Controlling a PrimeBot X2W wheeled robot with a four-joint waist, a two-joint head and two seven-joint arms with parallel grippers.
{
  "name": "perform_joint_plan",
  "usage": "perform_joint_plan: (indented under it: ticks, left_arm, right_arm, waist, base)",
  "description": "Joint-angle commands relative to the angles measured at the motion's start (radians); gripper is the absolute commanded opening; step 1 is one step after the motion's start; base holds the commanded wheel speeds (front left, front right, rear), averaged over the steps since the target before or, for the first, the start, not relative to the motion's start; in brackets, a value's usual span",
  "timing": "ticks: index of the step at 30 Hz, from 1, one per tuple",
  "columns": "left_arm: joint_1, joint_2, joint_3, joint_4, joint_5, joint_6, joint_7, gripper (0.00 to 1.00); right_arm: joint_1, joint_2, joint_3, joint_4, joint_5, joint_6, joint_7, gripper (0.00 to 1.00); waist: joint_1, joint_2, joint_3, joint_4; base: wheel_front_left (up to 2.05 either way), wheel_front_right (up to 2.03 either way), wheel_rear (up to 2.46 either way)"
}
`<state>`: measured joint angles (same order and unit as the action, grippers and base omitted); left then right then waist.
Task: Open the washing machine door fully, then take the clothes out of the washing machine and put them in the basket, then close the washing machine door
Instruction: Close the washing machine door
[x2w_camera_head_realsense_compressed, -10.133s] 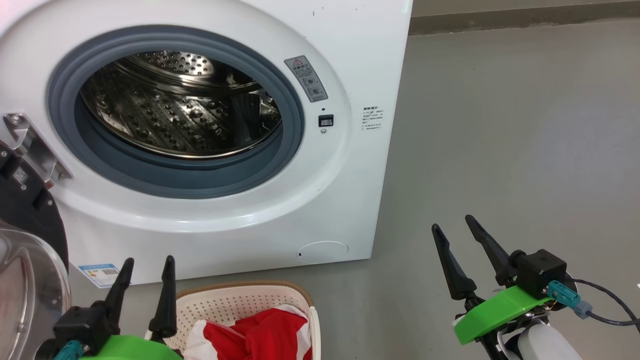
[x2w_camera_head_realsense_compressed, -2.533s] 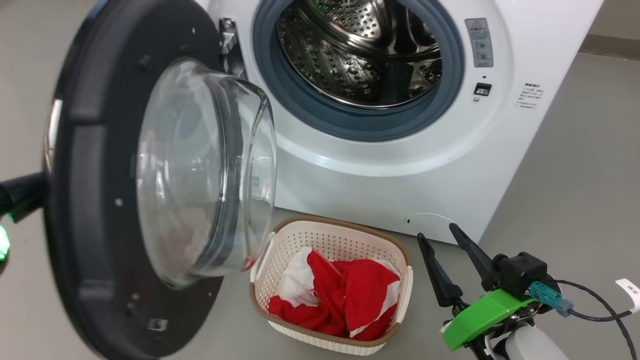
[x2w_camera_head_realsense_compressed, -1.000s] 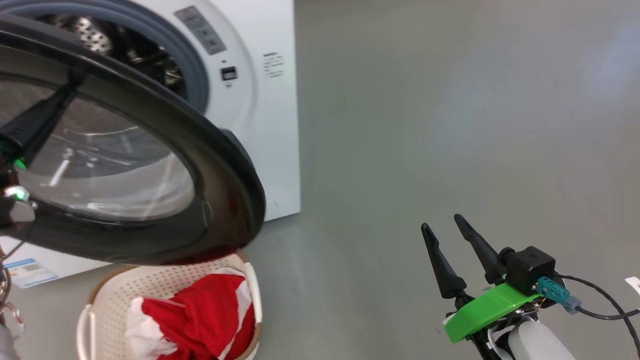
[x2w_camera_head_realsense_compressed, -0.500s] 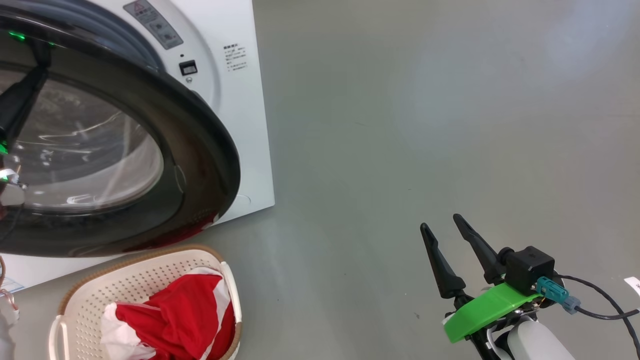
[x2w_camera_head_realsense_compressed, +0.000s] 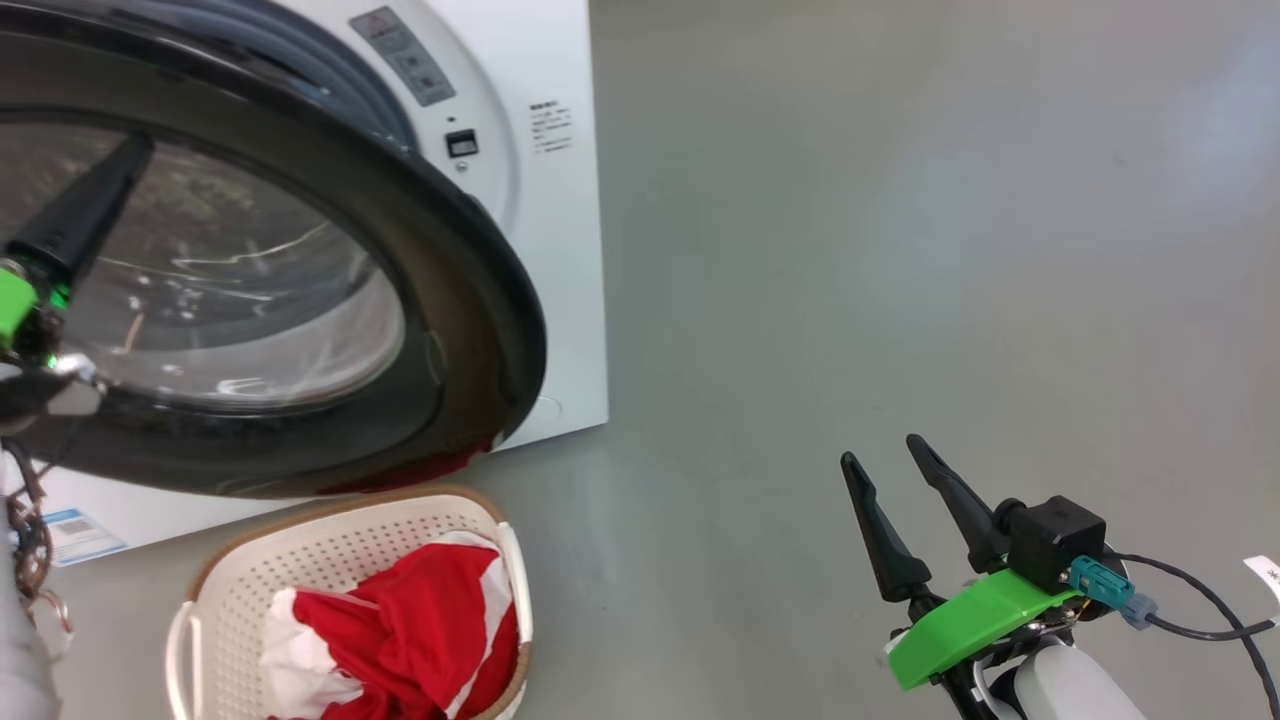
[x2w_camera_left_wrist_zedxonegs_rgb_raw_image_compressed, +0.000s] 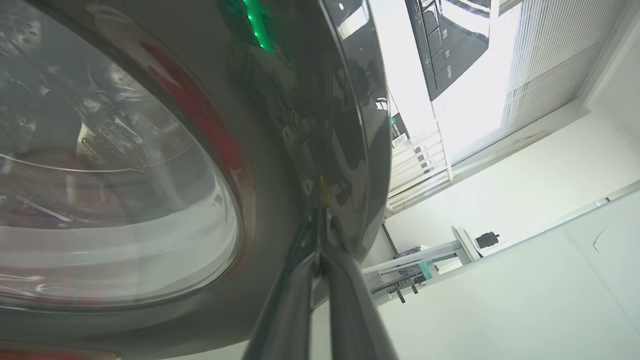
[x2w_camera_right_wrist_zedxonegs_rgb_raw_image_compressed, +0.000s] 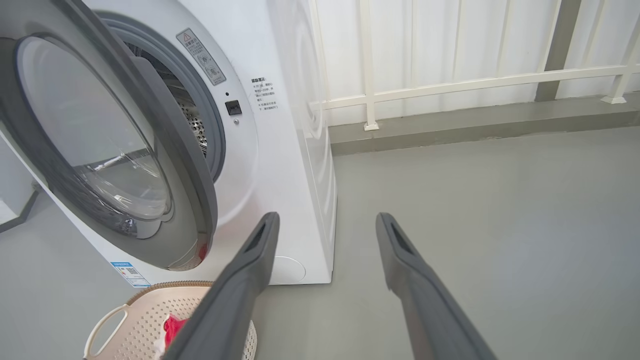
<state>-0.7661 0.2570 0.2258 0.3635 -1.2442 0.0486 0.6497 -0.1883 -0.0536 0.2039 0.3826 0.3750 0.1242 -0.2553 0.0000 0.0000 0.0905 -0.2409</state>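
Swung the washing machine door (x2w_camera_head_realsense_compressed: 470, 300) nearly shut onto the washing machine (x2w_camera_head_realsense_compressed: 560, 250), left gripper (x2w_camera_head_realsense_compressed: 125, 165) clenched, right gripper (x2w_camera_head_realsense_compressed: 882, 450) released; leaves only latching.

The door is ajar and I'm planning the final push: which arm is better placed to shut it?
Right. The left gripper, shut, has its fingertips against the rim of the washing machine door, while the right gripper hangs open over the floor, on the side of the door's free edge.

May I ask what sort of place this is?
Likely a laundry spot, perhaps a balcony: a washing machine, a basket of clothes on a grey floor, and a white railing behind.
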Motion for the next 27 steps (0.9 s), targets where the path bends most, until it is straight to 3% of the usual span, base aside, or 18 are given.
perform_joint_plan:
  ticks: [1,2,4,5,9,15,27]
  left_arm:
    - [0.017,0.046,0.011,-0.047,0.026,-0.02,-0.004,0.0]
    - [0.028,0.048,0.007,-0.059,0.033,-0.024,-0.005,0.08]
    - [0.056,0.062,-0.01,-0.09,0.065,-0.045,-0.015,0.63]
    - [0.071,0.065,-0.014,-0.105,0.077,-0.055,-0.025,0.98]
    - [0.146,0.098,-0.039,-0.168,0.175,-0.109,-0.098,1.0]
    - [0.272,0.104,-0.039,-0.236,0.272,-0.145,-0.236,1.0]
    - [0.537,0.087,-0.052,-0.325,0.524,-0.158,-0.556,1.0]
  right_arm:
    - [-0.021,0.001,0.016,-0.018,-0.004,0.007,-0.006,1.0]
    - [-0.021,0.0,0.015,-0.018,-0.003,0.007,-0.006,1.0]
    - [-0.02,-0.001,0.012,-0.018,-0.002,0.007,-0.006,1.0]
    - [-0.019,-0.002,0.009,-0.019,-0.002,0.007,-0.006,1.0]
    - [-0.02,-0.002,0.001,-0.025,-0.003,0.007,-0.006,1.0]
    - [-0.023,-0.001,-0.006,-0.028,-0.005,0.007,-0.006,1.0]
    - [-0.024,0.0,-0.013,-0.039,-0.006,0.007,-0.006,1.0]
  waist:
    - [0.0,0.0,-0.018,0.031]
    - [0.0,0.0,-0.02,0.038]
    - [0.0,0.0,-0.022,0.052]
    - [0.0,0.0,-0.021,0.058]
    - [0.0,0.0,-0.013,0.079]
    - [0.0,0.0,-0.006,0.09]
    - [0.0,0.0,-0.002,0.077]
  base:
    - [0.0,0.0,0.0]
    - [0.0,0.0,0.0]
    - [0.0,0.0,0.0]
    - [0.0,0.0,0.0]
    - [0.0,0.0,0.0]
    - [0.0,0.0,0.0]
    - [0.0,0.0,0.0]
